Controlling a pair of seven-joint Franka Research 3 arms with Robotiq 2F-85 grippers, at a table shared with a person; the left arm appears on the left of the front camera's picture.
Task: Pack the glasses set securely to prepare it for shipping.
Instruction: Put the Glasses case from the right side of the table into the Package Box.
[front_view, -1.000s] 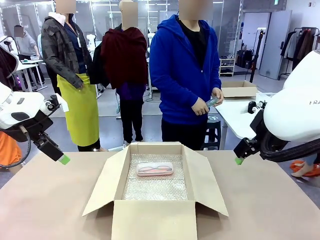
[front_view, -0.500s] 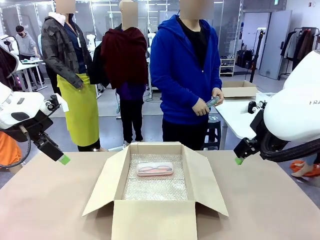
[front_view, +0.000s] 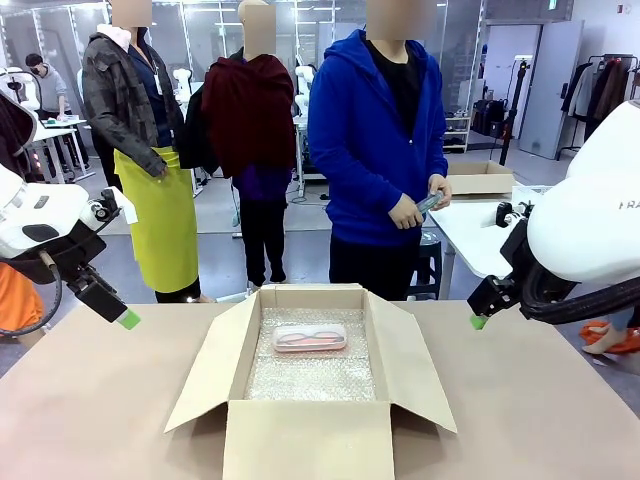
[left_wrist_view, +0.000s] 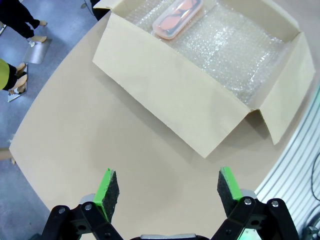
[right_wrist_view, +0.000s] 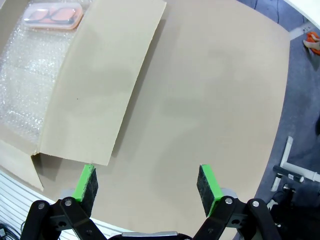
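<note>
The left gripper (left_wrist_view: 166, 181) has its jaws wide with nothing between the pads. It hangs above bare table (left_wrist_view: 75, 130), off to the left of the box (left_wrist_view: 165, 95) and apart from it. The right gripper (right_wrist_view: 147, 180) is just as wide and empty, and it hangs over the table beside the box's right flap without touching it.

The box sits in the middle of the table with its flaps folded out. Its floor is lined with bubble wrap (front_view: 310, 380). The clear case (front_view: 310, 338), pink showing inside, lies flat on the wrap toward the far end of the box, with its long side running across.

The mint case (front_view: 428, 203) is in the hands (front_view: 405, 213) of the person in blue at the far side, held at waist height, well above and behind the box.
</note>
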